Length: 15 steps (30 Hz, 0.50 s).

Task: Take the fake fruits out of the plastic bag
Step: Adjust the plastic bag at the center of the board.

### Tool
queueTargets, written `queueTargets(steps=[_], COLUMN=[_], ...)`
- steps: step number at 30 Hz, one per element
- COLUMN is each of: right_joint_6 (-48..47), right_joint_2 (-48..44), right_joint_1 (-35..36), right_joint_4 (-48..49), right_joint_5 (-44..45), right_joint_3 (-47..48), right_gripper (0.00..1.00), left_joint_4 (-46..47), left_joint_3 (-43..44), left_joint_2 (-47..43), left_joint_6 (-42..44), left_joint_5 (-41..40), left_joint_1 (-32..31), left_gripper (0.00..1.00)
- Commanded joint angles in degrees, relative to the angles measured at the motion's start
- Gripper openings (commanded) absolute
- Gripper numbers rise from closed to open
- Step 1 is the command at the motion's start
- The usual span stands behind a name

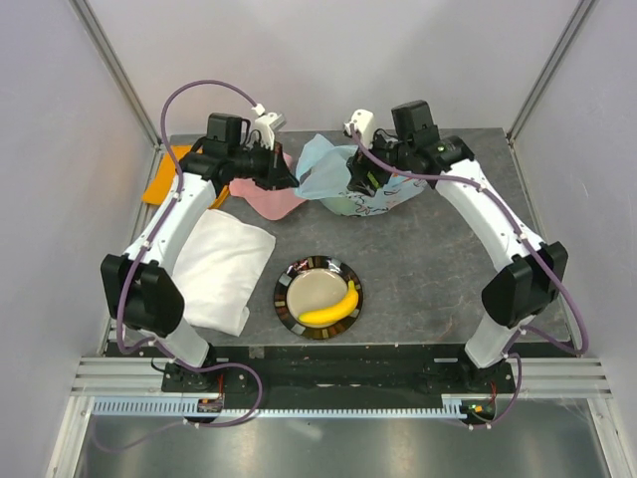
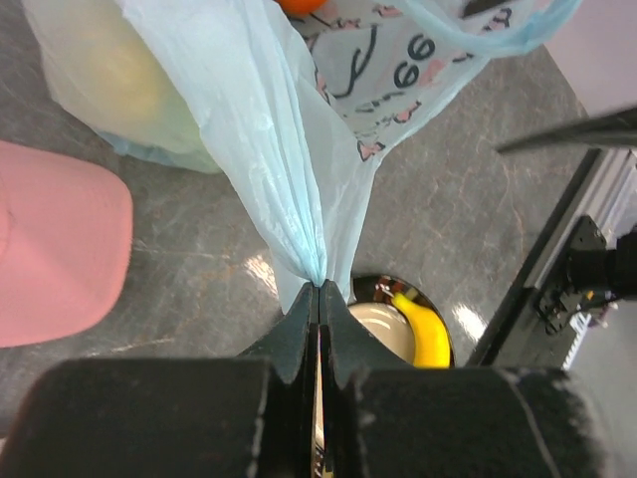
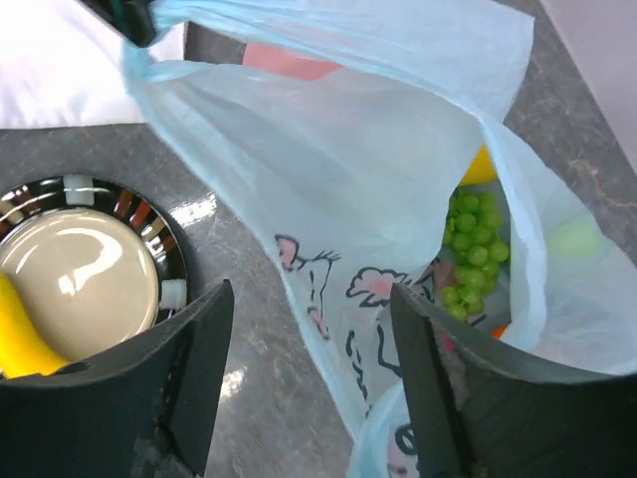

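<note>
The left gripper is clenched on a gathered fold of the plastic bag. The thin blue film is pinched right between its fingertips and drawn taut away from them. The right gripper is closing, with its fingers still spread wide and nothing between them. The bag's open mouth is seen just beyond its tips and off to one side.

One fruit is judged to be out already: the banana is laid on the plate, well apart from both pairs of fingers. The rest is yet to be removed. Inside the mouth, beyond the right fingers, a bunch of green grapes is seen with a yellow fruit past it, and a pale green shape is made out through the film. A larger yellowish fruit is shown through the bag wall beyond the left fingertips. The task is therefore judged barely begun.
</note>
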Motion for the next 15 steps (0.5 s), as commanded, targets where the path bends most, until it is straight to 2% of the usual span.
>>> queueTargets(steps=[1, 4, 5, 6, 8, 10, 11, 13, 15], right_joint_6=[8.2, 9.8, 10.4, 11.2, 13.8, 15.4, 16.0, 16.5, 16.6], right_joint_2=[-1.9, 2.0, 2.9, 4.3, 5.3, 5.1, 4.1, 2.9, 1.5], right_joint_1=[2.2, 2.1, 2.1, 2.2, 1.9, 1.4, 1.5, 1.5, 1.5], right_joint_4=[20.7, 22.6, 22.9, 24.5, 26.3, 26.1, 24.9, 24.3, 24.0], right_joint_5=[4.3, 9.3, 11.6, 14.8, 23.4, 25.4, 25.2, 24.4, 23.8], right_joint_3=[-10.9, -13.0, -13.4, -14.9, -16.7, -17.3, -18.2, -19.8, -22.0], right_gripper=[0.68, 0.57, 0.49, 0.47, 0.47, 0.48, 0.48, 0.50, 0.51], left_joint_4=[-3.0, -4.4, -4.9, -5.6, -9.6, -18.6, -22.8, -31.9, -35.0], left_joint_3=[-2.1, -4.3, -4.7, -4.8, -3.8, -0.4, 1.2, 4.6, 5.2], left_joint_2=[-4.0, -5.5, -6.0, -7.1, -7.9, -8.1, -7.7, -6.2, -5.1], left_joint_6=[3.6, 3.6, 3.9, 5.2, 8.4, 11.8, 16.4, 20.6, 22.9], left_joint_5=[3.8, 6.0, 7.2, 8.6, 13.1, 16.3, 16.8, 15.8, 10.6], left_joint_1=[-0.9, -1.0, -1.0, -1.0, -1.0, -1.0, -0.9, -1.0, -1.0], left_gripper=[0.02, 0.01, 0.02, 0.02, 0.02, 0.02, 0.02, 0.02, 0.02])
